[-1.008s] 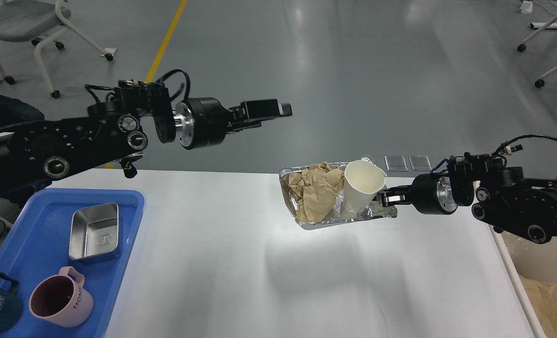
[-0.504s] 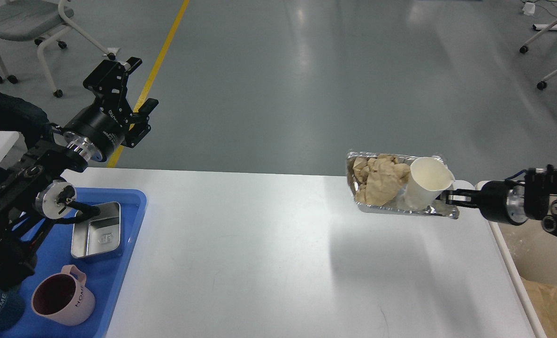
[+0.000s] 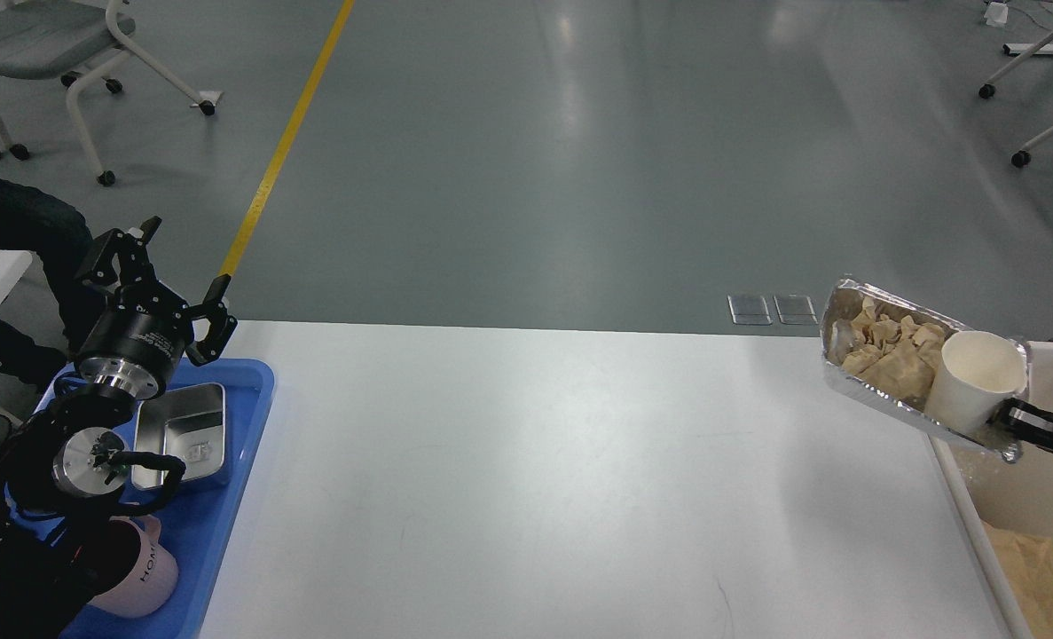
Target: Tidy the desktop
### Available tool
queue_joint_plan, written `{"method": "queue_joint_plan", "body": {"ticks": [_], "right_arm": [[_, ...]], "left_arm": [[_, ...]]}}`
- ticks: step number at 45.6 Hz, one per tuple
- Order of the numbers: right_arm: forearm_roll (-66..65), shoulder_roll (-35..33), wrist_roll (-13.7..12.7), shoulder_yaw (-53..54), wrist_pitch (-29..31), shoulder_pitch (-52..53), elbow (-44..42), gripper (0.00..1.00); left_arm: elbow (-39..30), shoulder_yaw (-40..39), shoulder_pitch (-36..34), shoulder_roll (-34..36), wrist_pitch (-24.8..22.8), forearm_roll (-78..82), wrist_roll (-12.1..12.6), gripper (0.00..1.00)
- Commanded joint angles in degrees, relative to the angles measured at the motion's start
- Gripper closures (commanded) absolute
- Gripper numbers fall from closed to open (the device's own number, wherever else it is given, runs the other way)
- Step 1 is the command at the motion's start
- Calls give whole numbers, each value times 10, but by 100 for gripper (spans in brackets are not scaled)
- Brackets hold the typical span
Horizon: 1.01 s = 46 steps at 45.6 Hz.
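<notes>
At frame right, our right gripper (image 3: 1008, 420) pinches the foil tray (image 3: 854, 312) of trash, past the desktop (image 3: 535, 479) edge for dumping; left gripper (image 3: 161, 271) gapes empty.

Bright, even overhead light glares off the floor (image 3: 579, 53), perhaps faintly shadowing the desktop (image 3: 535, 461).

On the worktop (image 3: 535, 479) a tray (image 3: 216, 532) lies at the left edge, holding a metal tin (image 3: 180, 435) behind a mug (image 3: 140, 572). At the right edge a foil container (image 3: 916, 373) hangs tilted, with crumpled paper (image 3: 885, 355) and a cup (image 3: 974, 390) inside. A bin (image 3: 1036, 532) stands right of the worktop.
</notes>
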Motion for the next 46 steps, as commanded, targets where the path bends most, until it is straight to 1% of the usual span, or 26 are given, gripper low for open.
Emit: {"method": "queue_joint_plan", "body": {"ticks": [1,11,14,15,16,18,19,24,32,36,40,43,46], "right_arm": [[55,-1,0,-1,-9,-28,-43,100],[144,3,0,-2,-10,-70,-109,100],[173,4,-1,-4,-10,-82,-127,100],[185,5,-4,-4,-11,-86,-132,89],[197,5,-6,-4,-12,-90,-138,65],[219,8,-7,-4,-13,-100,-149,7],[227,10,-7,-4,-15,-105,-157,0],[256,17,-8,-2,-13,-122,-182,0],[263,20,-8,2,-21,-123,-207,0],[272,27,-3,14,-34,-122,-217,0],[283,39,-1,60,-43,-118,-233,0],[283,50,0,132,-49,-117,-225,0],[283,57,0,175,-49,-121,-223,0]], "left_arm": [[12,-12,2,-15,-9,-8,-3,4],[23,-8,2,-26,-14,-8,-4,4],[27,-8,2,-28,-24,-8,-4,4],[28,-8,2,-29,-28,-8,-4,4],[28,-8,2,-29,-33,-8,-4,4],[30,-10,2,-29,-39,-8,-4,4],[32,-10,2,-29,-41,-8,-3,4],[33,-5,2,-29,-40,-8,0,4],[33,-2,2,-29,-37,-8,7,4],[33,-2,2,-28,-38,-7,7,4],[34,-2,2,-27,-32,-2,7,4],[33,-3,0,-27,-19,0,-1,4],[33,-8,-3,-27,-18,-7,-2,4]]}}
